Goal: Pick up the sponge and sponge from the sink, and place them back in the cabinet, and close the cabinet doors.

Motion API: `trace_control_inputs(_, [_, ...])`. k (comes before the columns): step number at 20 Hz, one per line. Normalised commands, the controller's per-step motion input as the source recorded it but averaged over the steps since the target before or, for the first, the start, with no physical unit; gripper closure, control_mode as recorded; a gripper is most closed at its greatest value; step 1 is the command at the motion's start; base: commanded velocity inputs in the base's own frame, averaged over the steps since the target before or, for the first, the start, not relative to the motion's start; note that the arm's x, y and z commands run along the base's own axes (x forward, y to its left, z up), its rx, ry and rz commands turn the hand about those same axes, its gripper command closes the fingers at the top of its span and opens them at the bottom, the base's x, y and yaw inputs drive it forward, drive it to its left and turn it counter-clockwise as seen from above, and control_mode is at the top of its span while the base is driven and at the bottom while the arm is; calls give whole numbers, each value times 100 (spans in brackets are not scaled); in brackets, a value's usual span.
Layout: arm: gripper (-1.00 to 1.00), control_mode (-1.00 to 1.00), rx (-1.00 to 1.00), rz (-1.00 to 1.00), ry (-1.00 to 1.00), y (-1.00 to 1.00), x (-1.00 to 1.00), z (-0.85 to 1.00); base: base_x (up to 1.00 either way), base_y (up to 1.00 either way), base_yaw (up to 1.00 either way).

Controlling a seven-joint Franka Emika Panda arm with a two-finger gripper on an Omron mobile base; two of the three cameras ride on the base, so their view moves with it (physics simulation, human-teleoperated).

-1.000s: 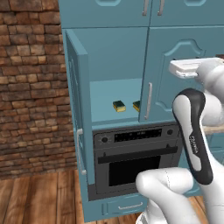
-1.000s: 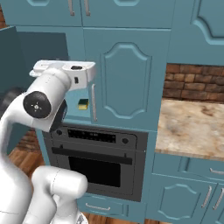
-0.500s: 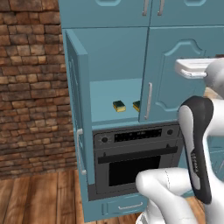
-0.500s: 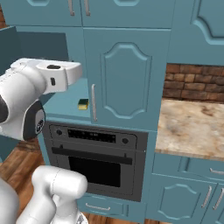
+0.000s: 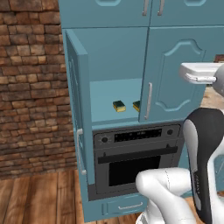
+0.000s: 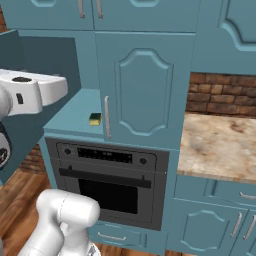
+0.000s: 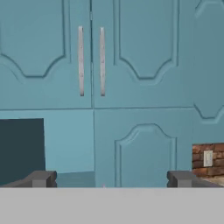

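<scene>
left base view: both sponges sit on the cabinet shelf, left door swung open, right door shut. right base view: one sponge beside the shut door. hand view: tool spread wide, empty, facing the doors, sponges below it.

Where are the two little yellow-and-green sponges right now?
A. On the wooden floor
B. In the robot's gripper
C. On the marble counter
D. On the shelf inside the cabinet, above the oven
D: both sponges, one and the other, lie on the teal shelf above the oven, with the left door swung open and the gripper open with nothing in it.
</scene>
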Motion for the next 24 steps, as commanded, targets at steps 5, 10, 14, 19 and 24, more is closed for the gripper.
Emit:
trace_control_inputs(5, [-100, -100, 0, -6, 5, 20, -59, 4, 0, 0, 0])
trace_control_inputs(10, [-100, -100, 0, 0, 0, 19, -50, 1, 0, 0, 0])
trace_control_inputs(14, [-100, -100, -1, 0, 0, 28, -41, -1, 0, 0, 0])
trace_control_inputs(19, [-100, -100, -2, 0, -2, 35, -27, -13, 0, 0, 0])
trace_control_inputs(24, [-100, -100, -1, 0, -5, 29, -8, -23, 0, 0, 0])
